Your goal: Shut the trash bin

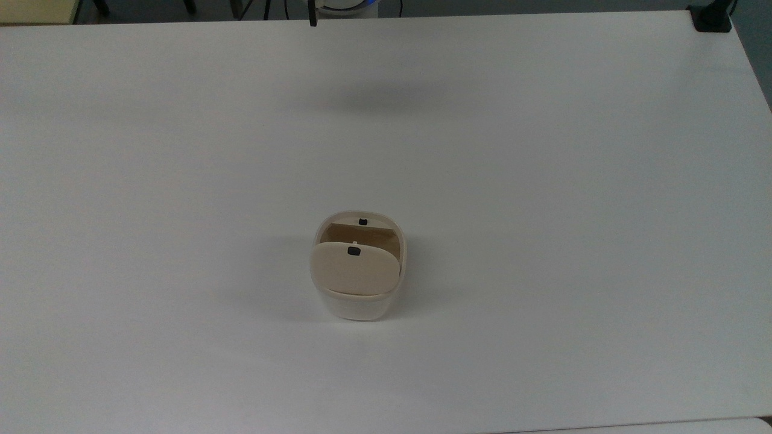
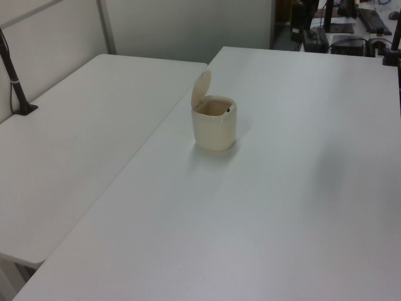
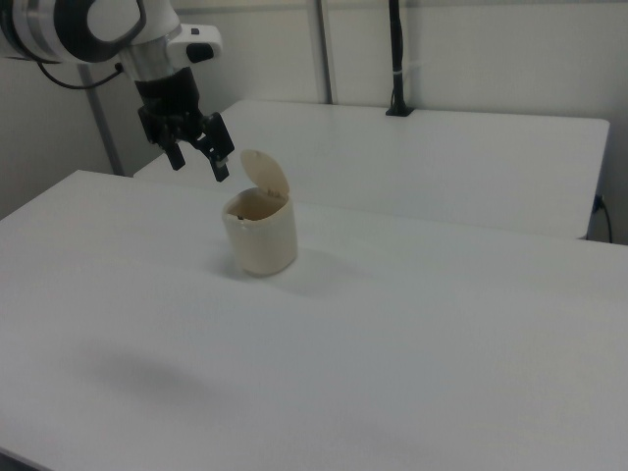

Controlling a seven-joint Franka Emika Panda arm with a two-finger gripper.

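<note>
white table [image 1: 543, 181] bears the lid-up trash bin [image 3: 260, 235]; hand [image 3: 198, 157] spread above.

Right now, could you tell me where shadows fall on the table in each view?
Top view: a soft grey smudge on the table above the trash bin. Left view: a faint one beside the bin's base. Right view: a pale patch at the lower left.

**Materials and surface finishes**

Small cream-white rounded-square plastic trash bin [image 3: 260, 237], smooth with a soft sheen; its beige plastic lid [image 1: 354, 269] looks matt. Broad white laminate-like table top [image 1: 543, 181], smooth and matt. Black two-finger gripper [image 3: 198, 162], matt; glossy white arm shell [image 3: 108, 20] above it.
</note>
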